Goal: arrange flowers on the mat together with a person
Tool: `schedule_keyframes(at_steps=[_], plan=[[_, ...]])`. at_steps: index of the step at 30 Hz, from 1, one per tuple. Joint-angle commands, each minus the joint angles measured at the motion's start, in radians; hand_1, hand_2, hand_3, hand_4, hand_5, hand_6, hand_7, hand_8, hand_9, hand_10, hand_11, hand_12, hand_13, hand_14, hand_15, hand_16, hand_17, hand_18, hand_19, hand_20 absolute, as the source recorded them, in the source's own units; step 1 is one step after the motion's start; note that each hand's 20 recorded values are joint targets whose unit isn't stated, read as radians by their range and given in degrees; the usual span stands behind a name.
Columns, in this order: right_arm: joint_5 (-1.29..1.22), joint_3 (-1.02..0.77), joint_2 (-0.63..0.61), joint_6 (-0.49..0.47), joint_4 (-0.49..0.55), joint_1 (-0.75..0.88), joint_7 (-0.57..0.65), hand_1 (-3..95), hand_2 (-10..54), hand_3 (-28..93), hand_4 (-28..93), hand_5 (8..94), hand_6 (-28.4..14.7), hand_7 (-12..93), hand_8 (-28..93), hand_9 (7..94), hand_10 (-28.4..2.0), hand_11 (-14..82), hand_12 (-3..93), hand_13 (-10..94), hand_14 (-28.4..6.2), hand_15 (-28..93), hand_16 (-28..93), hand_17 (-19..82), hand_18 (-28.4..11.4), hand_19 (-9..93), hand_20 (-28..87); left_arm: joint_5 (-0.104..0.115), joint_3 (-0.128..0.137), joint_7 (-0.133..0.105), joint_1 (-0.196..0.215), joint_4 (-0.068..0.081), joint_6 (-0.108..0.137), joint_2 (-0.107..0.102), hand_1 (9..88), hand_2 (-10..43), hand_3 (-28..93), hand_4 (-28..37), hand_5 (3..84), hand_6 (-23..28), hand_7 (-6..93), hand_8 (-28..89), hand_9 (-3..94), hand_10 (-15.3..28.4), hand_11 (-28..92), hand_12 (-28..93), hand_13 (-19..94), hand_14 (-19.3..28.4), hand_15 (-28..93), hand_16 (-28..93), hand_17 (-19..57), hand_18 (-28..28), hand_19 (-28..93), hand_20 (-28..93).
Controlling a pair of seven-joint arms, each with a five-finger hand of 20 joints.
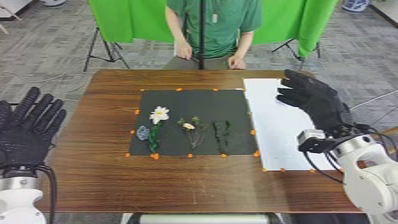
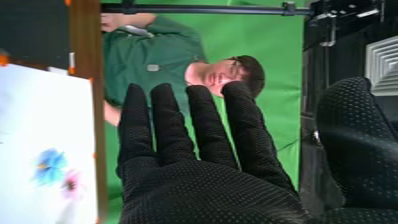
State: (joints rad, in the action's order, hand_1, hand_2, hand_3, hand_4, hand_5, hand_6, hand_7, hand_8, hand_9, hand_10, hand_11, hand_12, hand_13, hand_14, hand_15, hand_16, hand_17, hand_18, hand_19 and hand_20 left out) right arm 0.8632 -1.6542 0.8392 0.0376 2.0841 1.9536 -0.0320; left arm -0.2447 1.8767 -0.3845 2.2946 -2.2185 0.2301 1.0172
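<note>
My left hand (image 1: 27, 132) is at the table's left edge, open with fingers spread. My right hand (image 1: 317, 102) stands open over the white sheet's right side; in the right wrist view the same hand (image 2: 200, 187) has straight fingers and holds nothing. On the dark mat (image 1: 191, 97) lie a white flower (image 1: 159, 115) with a green stem, a small blue piece (image 1: 143, 132), a sprig with a small pale bloom (image 1: 188, 126) and a green leafy sprig (image 1: 222, 137). The right wrist view has a blue flower (image 2: 51, 166) and a pink flower (image 2: 71, 182) on the white sheet (image 2: 40, 115).
The brown table (image 1: 107, 180) extends around the mat. Beside the mat's right edge lies the white sheet (image 1: 275, 130). Small orange markers dot the borders of both. A green backdrop (image 1: 129, 22) and thin stands are beyond the far edge.
</note>
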Motion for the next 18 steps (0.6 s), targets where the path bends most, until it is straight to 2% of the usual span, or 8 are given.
schedule_keyframes(at_steps=[1, 2, 6, 11, 18], plan=[[0.004, -0.012, 0.024, -0.033, 0.013, 0.033, -0.011, 18.8, 9.9, 73, -21, 36.4, -4.8, 9, -7, 35.1, -14.4, 2.9, 17.2, 27, -15.4, 10, 24, 8, -17.1, 38, 9, -0.001, 0.005, -0.013, 0.022, -0.002, -0.007, 0.0, 20.6, 17.5, 69, -28.3, 41.8, 7.2, 9.2, -8, 35.1, 13.9, 16, 9, 25, 13.5, 24, -5, -5.4, 13.5, 29, 11], [0.006, -0.018, 0.025, -0.04, 0.015, 0.037, -0.011, 18.7, 9.9, 73, -21, 36.3, -4.8, 9, -7, 35.1, -14.4, 2.9, 17.2, 27, -15.3, 9, 25, 8, -17.1, 37, 10, -0.003, 0.0, -0.027, 0.022, -0.002, -0.007, -0.002, 20.5, 17.5, 69, -28.3, 41.8, 7.2, 9.2, -8, 35.1, 13.9, 16, 9, 25, 13.5, 24, -5, -5.4, 13.5, 29, 11], [0.005, -0.032, 0.027, -0.034, 0.021, 0.055, -0.011, 18.4, 10.0, 73, -21, 36.1, -4.7, 9, -7, 34.7, -14.3, 2.8, 17.1, 27, -15.4, 9, 25, 8, -17.1, 37, 10, -0.005, -0.002, -0.024, 0.015, 0.0, -0.013, -0.005, 20.5, 17.3, 70, -28.3, 41.9, 7.1, 9.5, -8, 35.3, 13.7, 16, 9, 25, 13.4, 24, -5, -5.5, 13.5, 29, 11], [0.0, -0.04, 0.032, -0.041, 0.024, 0.068, -0.012, 18.1, 10.0, 72, -21, 35.9, -4.6, 8, -7, 34.5, -14.3, 2.8, 17.1, 27, -15.4, 8, 26, 8, -17.2, 37, 10, -0.008, 0.002, -0.025, 0.025, -0.006, -0.013, -0.002, 20.8, 17.1, 70, -28.3, 42.1, 7.1, 9.8, -9, 35.4, 13.6, 16, 9, 25, 13.4, 24, -5, -5.4, 13.4, 29, 11], [-0.001, -0.031, 0.035, -0.046, 0.022, 0.062, -0.011, 18.0, 10.0, 72, -21, 35.9, -4.6, 8, -7, 34.5, -14.2, 2.7, 17.0, 28, -15.5, 8, 27, 8, -17.2, 37, 10, -0.006, -0.001, -0.025, 0.026, -0.006, -0.013, 0.001, 21.0, 17.0, 69, -28.3, 42.2, 7.2, 9.8, -9, 35.5, 13.6, 16, 9, 25, 13.4, 24, -5, -5.4, 13.4, 29, 11]])
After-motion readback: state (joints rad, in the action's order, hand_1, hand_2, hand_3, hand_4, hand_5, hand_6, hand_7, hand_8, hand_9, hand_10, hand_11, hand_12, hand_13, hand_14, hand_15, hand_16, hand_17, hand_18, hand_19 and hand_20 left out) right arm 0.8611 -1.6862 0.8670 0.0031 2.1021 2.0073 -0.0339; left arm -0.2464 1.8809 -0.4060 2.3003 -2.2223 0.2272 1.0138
